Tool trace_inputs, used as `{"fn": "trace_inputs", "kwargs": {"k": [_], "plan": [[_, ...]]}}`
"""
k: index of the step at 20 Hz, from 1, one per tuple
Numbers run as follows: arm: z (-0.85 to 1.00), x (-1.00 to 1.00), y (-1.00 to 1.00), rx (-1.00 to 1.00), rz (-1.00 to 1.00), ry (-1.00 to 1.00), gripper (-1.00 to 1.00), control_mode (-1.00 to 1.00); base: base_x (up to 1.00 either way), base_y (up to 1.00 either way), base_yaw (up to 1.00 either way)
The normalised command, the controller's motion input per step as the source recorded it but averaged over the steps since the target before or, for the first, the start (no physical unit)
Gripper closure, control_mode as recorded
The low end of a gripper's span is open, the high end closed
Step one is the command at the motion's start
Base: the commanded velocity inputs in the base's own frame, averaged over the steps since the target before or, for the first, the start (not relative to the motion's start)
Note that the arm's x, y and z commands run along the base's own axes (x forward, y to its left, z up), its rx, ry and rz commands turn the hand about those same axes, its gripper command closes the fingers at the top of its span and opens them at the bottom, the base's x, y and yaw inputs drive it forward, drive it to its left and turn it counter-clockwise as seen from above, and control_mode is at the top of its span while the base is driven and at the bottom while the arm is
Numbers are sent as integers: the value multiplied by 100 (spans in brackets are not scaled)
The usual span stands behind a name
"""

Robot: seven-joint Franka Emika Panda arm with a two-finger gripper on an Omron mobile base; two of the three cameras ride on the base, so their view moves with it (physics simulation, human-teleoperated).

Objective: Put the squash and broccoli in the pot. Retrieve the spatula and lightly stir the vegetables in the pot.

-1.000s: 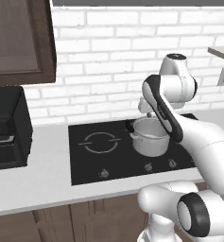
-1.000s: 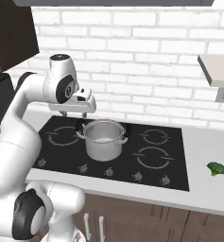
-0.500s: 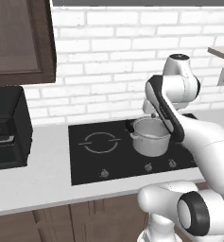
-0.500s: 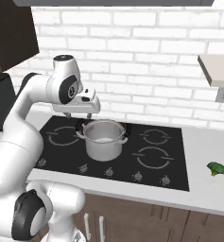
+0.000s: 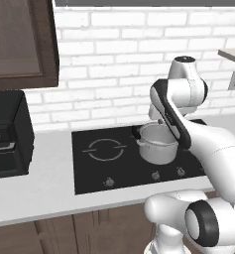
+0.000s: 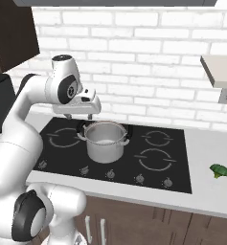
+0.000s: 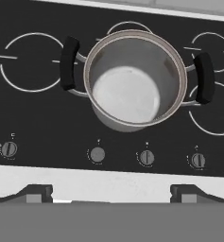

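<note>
The hand (image 6: 81, 114) is held above the pot (image 6: 105, 141) on the hob (image 6: 153, 162), its fingers spread wide and nothing gripped. The pot's pale inside is seen bare, so nothing has been loaded. The broccoli (image 6: 220, 170) lies well apart on the tabletop (image 6: 206, 191) at right; loading and stirring are judged outstanding.
</note>
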Motion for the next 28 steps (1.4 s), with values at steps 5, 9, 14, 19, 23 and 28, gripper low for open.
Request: {"fn": "trace_inputs", "kwargs": {"k": [5, 9, 14, 19, 23, 28], "plan": [[0, 0, -10, 0, 0, 1, -100, 100, 0, -12, 0], [0, 0, 0, 0, 0, 0, -100, 100, -10, -95, 0], [0, 0, 0, 0, 0, 0, -100, 100, -5, -91, 0], [0, 0, 0, 0, 0, 0, -100, 100, 0, -51, 0], [0, 0, 0, 0, 0, 0, -100, 100, 0, -13, 0], [0, 0, 0, 0, 0, 0, -100, 100, 0, -46, 6]]}}
